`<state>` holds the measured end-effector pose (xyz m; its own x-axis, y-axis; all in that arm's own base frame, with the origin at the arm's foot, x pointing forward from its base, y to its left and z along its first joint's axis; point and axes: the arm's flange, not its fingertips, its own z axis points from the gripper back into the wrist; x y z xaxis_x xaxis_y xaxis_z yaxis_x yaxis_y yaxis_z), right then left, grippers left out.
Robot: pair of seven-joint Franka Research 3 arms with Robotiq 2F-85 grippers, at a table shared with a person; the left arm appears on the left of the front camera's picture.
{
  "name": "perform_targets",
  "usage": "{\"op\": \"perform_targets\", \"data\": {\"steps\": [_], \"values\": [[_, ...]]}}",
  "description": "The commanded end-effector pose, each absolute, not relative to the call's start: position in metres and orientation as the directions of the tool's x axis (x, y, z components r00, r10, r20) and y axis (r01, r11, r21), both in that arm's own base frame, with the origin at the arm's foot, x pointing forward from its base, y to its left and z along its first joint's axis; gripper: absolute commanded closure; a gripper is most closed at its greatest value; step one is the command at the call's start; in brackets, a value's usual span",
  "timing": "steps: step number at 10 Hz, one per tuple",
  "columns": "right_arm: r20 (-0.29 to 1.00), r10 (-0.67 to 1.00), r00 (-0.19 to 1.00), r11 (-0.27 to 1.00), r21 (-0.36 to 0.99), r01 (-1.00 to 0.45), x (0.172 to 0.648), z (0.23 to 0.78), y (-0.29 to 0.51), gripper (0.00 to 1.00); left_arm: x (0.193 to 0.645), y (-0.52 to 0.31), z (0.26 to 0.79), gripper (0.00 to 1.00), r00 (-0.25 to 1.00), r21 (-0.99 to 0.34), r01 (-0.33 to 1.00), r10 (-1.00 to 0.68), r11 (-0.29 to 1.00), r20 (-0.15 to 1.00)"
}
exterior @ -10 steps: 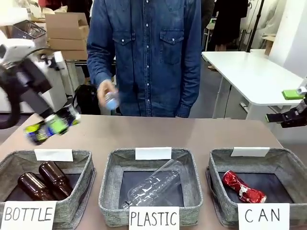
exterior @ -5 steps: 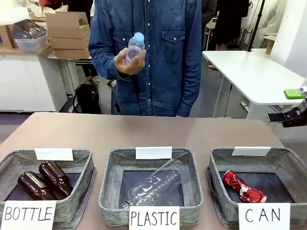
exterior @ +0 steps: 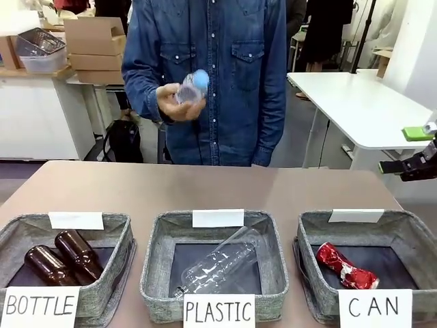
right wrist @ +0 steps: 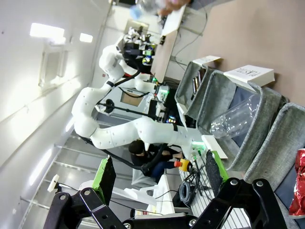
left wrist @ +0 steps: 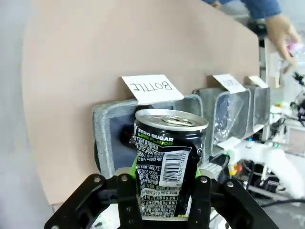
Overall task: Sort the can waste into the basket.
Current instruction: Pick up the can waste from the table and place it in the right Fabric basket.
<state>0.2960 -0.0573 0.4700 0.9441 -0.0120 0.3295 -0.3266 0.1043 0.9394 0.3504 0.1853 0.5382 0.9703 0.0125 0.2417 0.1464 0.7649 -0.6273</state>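
**Black can clamped in my left gripper, red can lying in the CAN basket**

On my left wrist view, the left gripper [left wrist: 164, 191] has its fingers [left wrist: 127, 191] clamped on the black can [left wrist: 167, 162], which stands upright between them with its silver top and pull tab facing the camera (the print reads "ZERO SUGAR", with a barcode below). Beyond the can I see the BOTTLE basket [left wrist: 107, 124] with its white sign, and the other two baskets lined up past it along the edge of the brown table [left wrist: 95, 43].

From the front view, the red can [exterior: 343, 267] lies dented on its side on the dark bottom of the CAN basket [exterior: 410, 229], the one nearest my right arm. The PLASTIC basket [exterior: 160, 253] in the middle holds a clear bottle [exterior: 218, 266] lying at a slant, and the BOTTLE basket holds two brown bottles [exterior: 61, 256] side by side.

My right gripper [right wrist: 157, 179] hangs with its fingers [right wrist: 105, 179] spread wide apart and nothing between them; in the front view it sits off the table's right edge, above and beyond the CAN basket.

The person stands at the far side in a denim shirt, a hand [exterior: 176, 102] raised at chest height holding a small plastic bottle [exterior: 191, 87] with a blue cap.
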Motion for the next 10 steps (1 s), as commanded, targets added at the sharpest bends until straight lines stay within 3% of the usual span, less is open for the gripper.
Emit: {"op": "perform_targets", "data": {"steps": [1,3,4,5,6,10], "values": [[0.354,-0.006,0.935,0.097,0.931,-0.352,0.297,0.471,-0.058,0.00,0.352,0.193,0.536,0.62,0.972,-0.634,0.096,0.067,0.768,0.227],[0.354,-0.006,0.935,0.097,0.931,-0.352,0.297,0.471,-0.058,0.00,0.379,0.107,0.515,0.62,0.975,-0.765,0.214,-0.086,0.607,0.204],[0.354,-0.006,0.935,0.097,0.931,-0.352,0.297,0.471,-0.058,0.00,0.380,0.059,0.512,0.62,0.962,-0.767,0.269,-0.123,0.582,0.244],[0.354,-0.006,0.935,0.097,0.931,-0.352,0.297,0.471,-0.058,0.00,0.372,0.024,0.514,0.62,0.924,-0.758,0.376,-0.280,0.533,0.262],[0.354,-0.006,0.935,0.097,0.931,-0.352,0.297,0.471,-0.058,0.00,0.362,0.037,0.532,0.62,0.895,-0.706,0.444,-0.316,0.551,0.316],[0.354,-0.006,0.935,0.097,0.931,-0.352,0.297,0.471,-0.058,0.00,0.289,0.179,0.563,0.62,0.929,-0.694,0.296,-0.029,0.656,0.369]]}}
